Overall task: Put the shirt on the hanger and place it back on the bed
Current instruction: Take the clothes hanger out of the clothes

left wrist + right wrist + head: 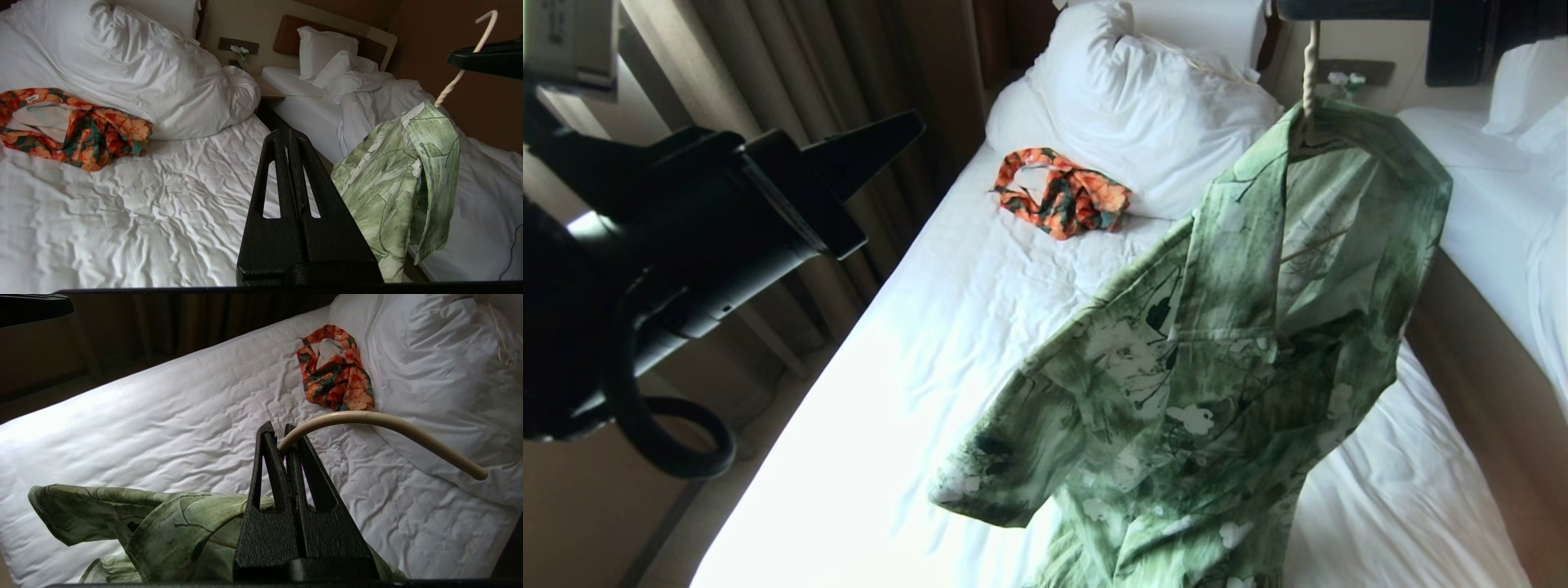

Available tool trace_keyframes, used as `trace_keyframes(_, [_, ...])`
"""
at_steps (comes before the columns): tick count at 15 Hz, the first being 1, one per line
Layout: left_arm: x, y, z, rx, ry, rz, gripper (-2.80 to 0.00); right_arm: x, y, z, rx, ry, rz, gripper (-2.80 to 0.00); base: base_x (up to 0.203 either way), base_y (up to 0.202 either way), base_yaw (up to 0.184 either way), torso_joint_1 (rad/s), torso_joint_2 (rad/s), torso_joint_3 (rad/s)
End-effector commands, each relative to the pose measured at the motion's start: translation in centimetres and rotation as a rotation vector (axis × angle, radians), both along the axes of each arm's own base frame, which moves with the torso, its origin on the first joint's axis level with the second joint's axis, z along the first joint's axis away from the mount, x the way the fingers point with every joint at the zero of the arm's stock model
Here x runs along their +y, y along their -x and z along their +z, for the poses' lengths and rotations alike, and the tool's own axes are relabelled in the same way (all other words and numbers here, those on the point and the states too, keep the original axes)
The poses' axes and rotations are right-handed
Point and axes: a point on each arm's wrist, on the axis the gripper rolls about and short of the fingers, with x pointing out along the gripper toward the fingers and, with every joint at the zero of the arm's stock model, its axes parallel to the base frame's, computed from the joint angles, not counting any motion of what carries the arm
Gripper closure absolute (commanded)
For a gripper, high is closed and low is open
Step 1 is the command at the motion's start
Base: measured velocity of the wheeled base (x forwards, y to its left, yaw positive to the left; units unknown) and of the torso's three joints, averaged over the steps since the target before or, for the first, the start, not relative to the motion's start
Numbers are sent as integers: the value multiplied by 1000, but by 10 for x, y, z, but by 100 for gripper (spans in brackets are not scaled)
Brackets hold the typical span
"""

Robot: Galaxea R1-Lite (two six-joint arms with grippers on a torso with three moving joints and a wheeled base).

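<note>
The green leaf-print shirt (1241, 367) hangs in the air over the bed (915, 351), draped on the cream hanger (1311, 65); only the hanger's neck and hook show above the collar. My right gripper (278, 430) is shut on the hanger's hook (388, 421), with the shirt (163, 522) bunched below it. In the head view this gripper (1298, 10) sits at the top edge. The shirt's lower part hangs over the middle of the bed and runs out of the head view's bottom edge. My left gripper (286, 134) is shut and empty, raised to the left of the shirt (400, 179) and apart from it.
An orange-and-teal floral garment (1066, 196) lies on the sheet below the white pillows (1143, 90). Curtains (768, 65) run along the bed's left side. A second white bed (1494, 188) stands to the right across a narrow gap.
</note>
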Motion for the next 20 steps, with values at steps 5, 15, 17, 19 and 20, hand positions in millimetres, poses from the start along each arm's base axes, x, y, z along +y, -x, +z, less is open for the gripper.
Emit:
trace_keyframes(5, [1,1,0,-5,2,2,0,-1,0,0,-1,7,-4,0,0,0,0,217,-589,-372])
trace_keyframes(15, [3,-1,0,-5,-1,4,0,-7,-6,4,-57,-32,-44,0,0,0,0,168,-402,-240])
trace_keyframes(17, [2,0,0,-5,-1,3,0,-7,-6,2,-52,-26,-44,0,0,0,0,147,-341,-191])
trace_keyframes(19, [2,-1,-1,-3,-2,2,0,-8,-6,2,-51,-26,-47,0,0,0,0,64,-156,-80])
trace_keyframes(20, [2,-1,-1,-3,-3,1,0,-10,-8,2,-51,-26,-57,0,0,0,0,0,0,0])
